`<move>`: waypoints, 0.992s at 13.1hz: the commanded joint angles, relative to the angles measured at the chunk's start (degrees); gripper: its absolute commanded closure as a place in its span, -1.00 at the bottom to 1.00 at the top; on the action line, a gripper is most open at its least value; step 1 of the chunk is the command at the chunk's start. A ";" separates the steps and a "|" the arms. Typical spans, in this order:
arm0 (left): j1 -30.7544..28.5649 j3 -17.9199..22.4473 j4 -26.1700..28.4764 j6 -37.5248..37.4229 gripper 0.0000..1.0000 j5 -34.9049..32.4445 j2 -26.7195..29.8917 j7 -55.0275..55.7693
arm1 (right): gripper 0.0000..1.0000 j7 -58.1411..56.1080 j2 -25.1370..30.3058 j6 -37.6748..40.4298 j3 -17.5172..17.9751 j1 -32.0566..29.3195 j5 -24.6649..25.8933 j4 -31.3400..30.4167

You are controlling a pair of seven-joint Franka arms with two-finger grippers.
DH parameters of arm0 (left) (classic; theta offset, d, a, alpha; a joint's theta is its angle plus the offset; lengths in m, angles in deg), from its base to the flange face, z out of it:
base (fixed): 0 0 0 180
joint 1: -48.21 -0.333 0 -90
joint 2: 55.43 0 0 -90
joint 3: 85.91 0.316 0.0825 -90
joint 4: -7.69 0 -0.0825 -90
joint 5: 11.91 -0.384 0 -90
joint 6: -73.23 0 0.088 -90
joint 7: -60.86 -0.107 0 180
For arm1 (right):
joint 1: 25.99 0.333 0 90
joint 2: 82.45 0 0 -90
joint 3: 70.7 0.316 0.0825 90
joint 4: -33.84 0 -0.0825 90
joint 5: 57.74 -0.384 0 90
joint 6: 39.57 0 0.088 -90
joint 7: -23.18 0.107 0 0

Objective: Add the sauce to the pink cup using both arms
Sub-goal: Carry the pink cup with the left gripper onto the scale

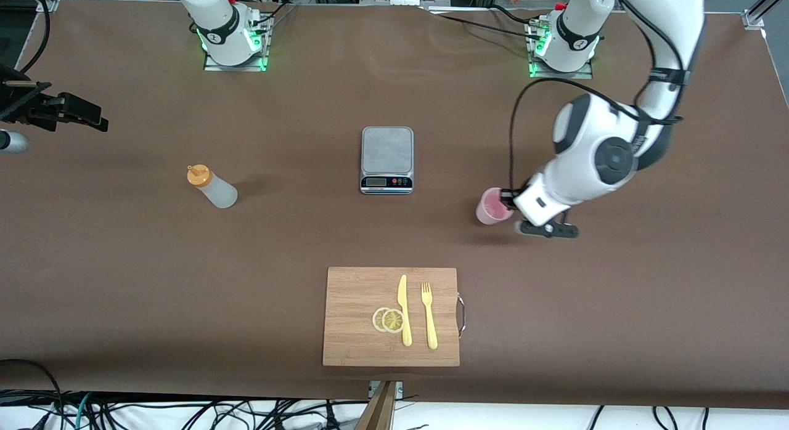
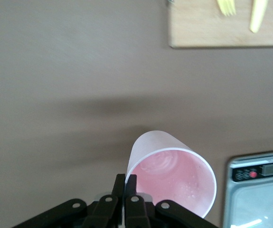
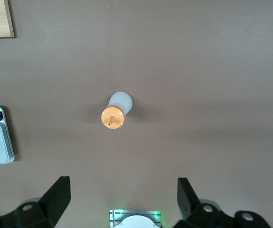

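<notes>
The pink cup point(image 1: 491, 207) is by the table between the scale and the left arm's end; it looks empty in the left wrist view point(image 2: 174, 175). My left gripper point(image 1: 508, 199) is shut on its rim, one finger inside and one outside point(image 2: 126, 179). The sauce bottle point(image 1: 214, 187), whitish with an orange cap, stands upright toward the right arm's end of the table. My right gripper point(image 1: 77, 111) is open and empty, up in the air past the bottle at the right arm's end. The right wrist view shows the bottle point(image 3: 117, 111) from above, ahead of the open gripper point(image 3: 122, 182).
A silver kitchen scale point(image 1: 387, 159) sits mid-table, between bottle and cup. A wooden cutting board point(image 1: 354, 294) lies nearer the front camera, with a yellow knife point(image 1: 404, 310), a yellow fork point(image 1: 429, 316) and lemon slices point(image 1: 388, 320) on it.
</notes>
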 commanded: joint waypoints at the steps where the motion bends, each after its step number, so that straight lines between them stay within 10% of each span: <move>1: 7.47 0.79 0.01 -0.84 1.00 1.09 0.86 6.44 | -0.98 0.44 0.14 0.93 0.01 0.03 -0.67 0.91; 13: 23.66 0.79 -0.08 6.63 1.00 1.44 -4.76 19.28 | -0.98 0.44 0.23 0.93 0.10 0.03 -0.67 0.91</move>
